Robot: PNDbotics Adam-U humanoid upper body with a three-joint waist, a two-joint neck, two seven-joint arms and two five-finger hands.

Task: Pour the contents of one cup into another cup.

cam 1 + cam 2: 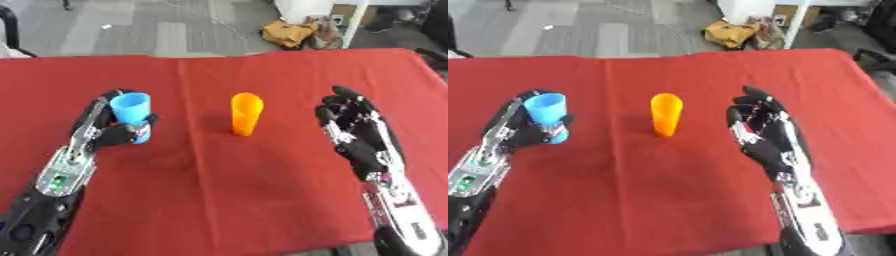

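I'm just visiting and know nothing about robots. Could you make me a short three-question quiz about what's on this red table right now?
1. True or false: the left robot hand has its fingers curled round the blue cup.
2. Which cup stands alone on the red tablecloth? A) the blue cup B) the orange cup C) neither
3. Fill in: the right robot hand is ____ and holds nothing.

Key
1. True. The blue cup sits upright in that hand's grasp.
2. B. The orange cup stands between the two hands, touched by neither.
3. Open. Its fingers are relaxed, to the right of the orange cup.
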